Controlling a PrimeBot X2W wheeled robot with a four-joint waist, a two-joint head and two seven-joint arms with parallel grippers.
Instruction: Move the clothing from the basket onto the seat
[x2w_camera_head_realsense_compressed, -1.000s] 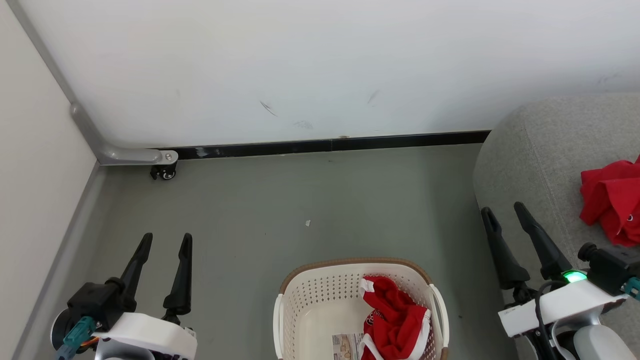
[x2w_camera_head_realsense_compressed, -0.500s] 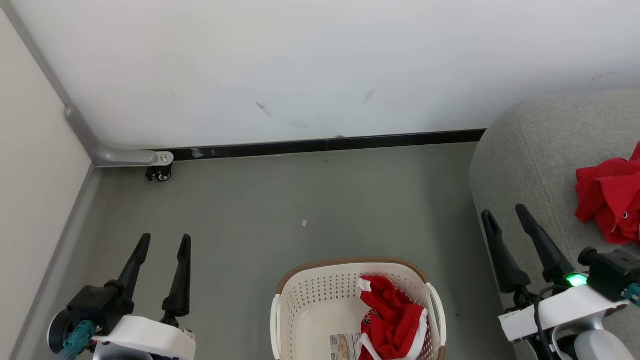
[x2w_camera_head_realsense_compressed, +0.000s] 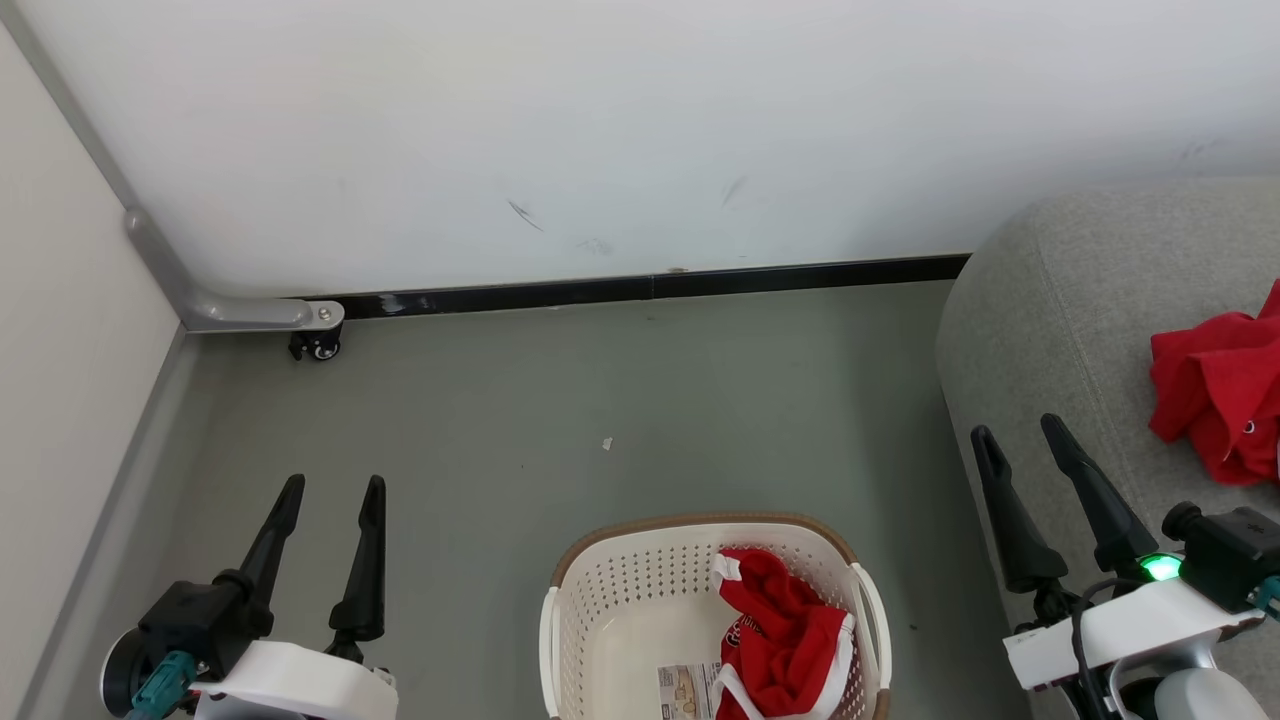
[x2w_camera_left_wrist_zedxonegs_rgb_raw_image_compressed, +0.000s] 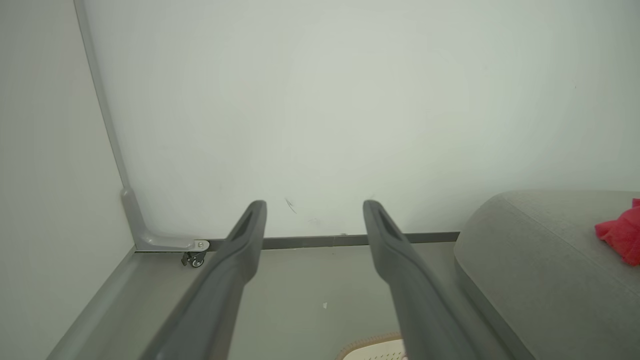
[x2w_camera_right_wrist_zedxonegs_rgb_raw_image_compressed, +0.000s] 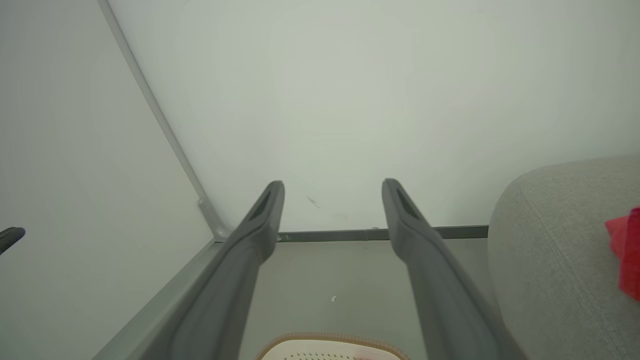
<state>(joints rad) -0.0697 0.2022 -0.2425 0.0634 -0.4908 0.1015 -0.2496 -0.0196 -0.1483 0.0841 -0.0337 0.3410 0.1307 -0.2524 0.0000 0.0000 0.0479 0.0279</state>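
Left gripper (x2w_camera_head_realsense_compressed: 334, 488) hangs over bare floor, fingers spread, nothing in them, parked clear of the work, I'd say. Centre: the basket (x2w_camera_head_realsense_compressed: 700, 522) holds one red garment (x2w_camera_head_realsense_compressed: 785, 630) bunched against its right wall, ready for lifting. Right gripper (x2w_camera_head_realsense_compressed: 1016, 430), jaws wide and empty, hovers at the near edge of the seat (x2w_camera_head_realsense_compressed: 1060, 300), where the other red garment (x2w_camera_head_realsense_compressed: 1215, 400) lies, so half the job looks done

Looks like a test room or lab set: plain white wall panels (x2w_camera_head_realsense_compressed: 600, 120), a metal foot with a caster (x2w_camera_head_realsense_compressed: 318, 348), bare grey floor (x2w_camera_head_realsense_compressed: 620, 400) (homely touches: 1 grey seat (x2w_camera_head_realsense_compressed: 1060, 300), 1 laundry basket (x2w_camera_head_realsense_compressed: 620, 590)).
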